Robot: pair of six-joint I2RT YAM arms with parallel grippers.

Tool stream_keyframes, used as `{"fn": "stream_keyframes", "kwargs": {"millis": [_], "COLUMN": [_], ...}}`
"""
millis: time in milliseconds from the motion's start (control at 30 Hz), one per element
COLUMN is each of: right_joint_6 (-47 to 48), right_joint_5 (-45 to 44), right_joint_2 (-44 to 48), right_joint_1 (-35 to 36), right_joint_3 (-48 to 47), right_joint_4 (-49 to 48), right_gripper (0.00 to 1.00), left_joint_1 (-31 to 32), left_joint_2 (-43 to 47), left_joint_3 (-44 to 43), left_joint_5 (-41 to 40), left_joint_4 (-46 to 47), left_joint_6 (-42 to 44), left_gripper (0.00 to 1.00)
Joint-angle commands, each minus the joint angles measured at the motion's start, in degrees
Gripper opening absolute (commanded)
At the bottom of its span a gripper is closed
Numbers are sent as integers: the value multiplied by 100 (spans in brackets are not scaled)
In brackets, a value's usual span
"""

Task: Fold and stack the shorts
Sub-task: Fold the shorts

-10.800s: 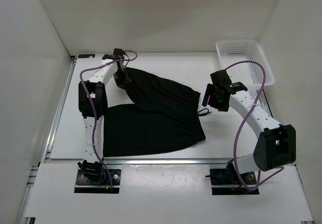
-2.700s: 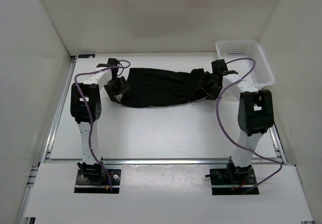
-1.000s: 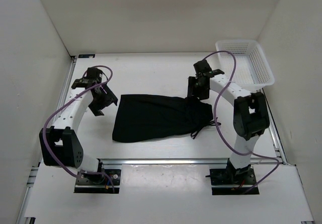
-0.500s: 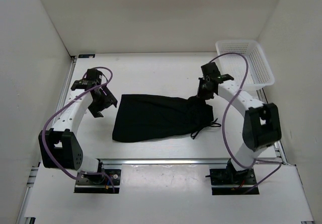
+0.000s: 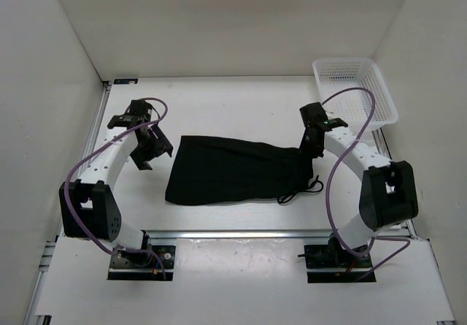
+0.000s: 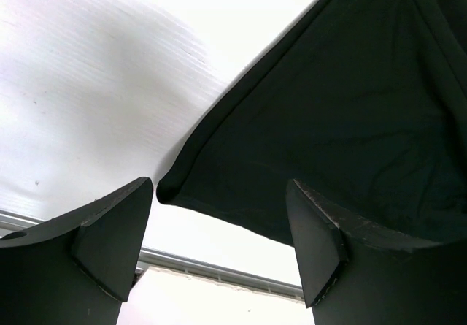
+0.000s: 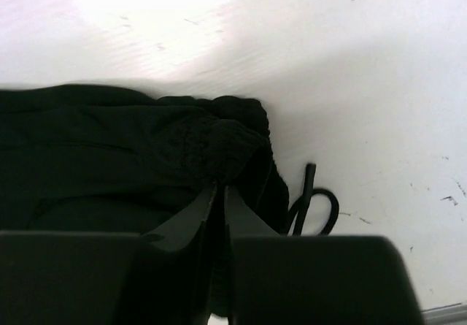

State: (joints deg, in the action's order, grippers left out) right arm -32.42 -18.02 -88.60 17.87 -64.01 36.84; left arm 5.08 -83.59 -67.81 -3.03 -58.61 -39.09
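The black shorts (image 5: 233, 170) lie as a folded flat strip across the middle of the table, waist end to the right. Their thin drawstring (image 5: 303, 191) curls on the table by the near right corner. My right gripper (image 5: 308, 148) is at the waist's far right corner. In the right wrist view its jaws (image 7: 217, 186) are shut on bunched waist fabric (image 7: 219, 139), with the drawstring (image 7: 314, 204) looping just to the right. My left gripper (image 5: 149, 150) hangs open, apart from the shorts' left end. The left wrist view shows its fingers (image 6: 219, 186) wide with nothing between them above the shorts' corner (image 6: 350, 120).
A white mesh basket (image 5: 355, 91) stands at the far right corner of the table. A metal rail (image 5: 241, 232) runs along the near table edge. White walls close in the left, right and back.
My right gripper closed on the waist corner and shifted right and toward the near edge, tugging the shorts' right end with it. The left gripper opened and moved up and away.
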Motion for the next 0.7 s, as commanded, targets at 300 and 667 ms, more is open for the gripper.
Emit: {"fn": "stream_keyframes", "kwargs": {"millis": [300,667], "right_joint_6": [193,316], "right_joint_5": [359,3233], "right_joint_2": [368,1222], "right_joint_1": [-433,-1355], "right_joint_3": [98,1786], "right_joint_4": [-142,-932], "right_gripper": [85,94], "left_joint_1": [151,204], "left_joint_2": [10,-149], "left_joint_3": [57,163], "left_joint_5": [-5,-5], "left_joint_4": [122,227], "left_joint_6": [86,86], "left_gripper": [85,85]}}
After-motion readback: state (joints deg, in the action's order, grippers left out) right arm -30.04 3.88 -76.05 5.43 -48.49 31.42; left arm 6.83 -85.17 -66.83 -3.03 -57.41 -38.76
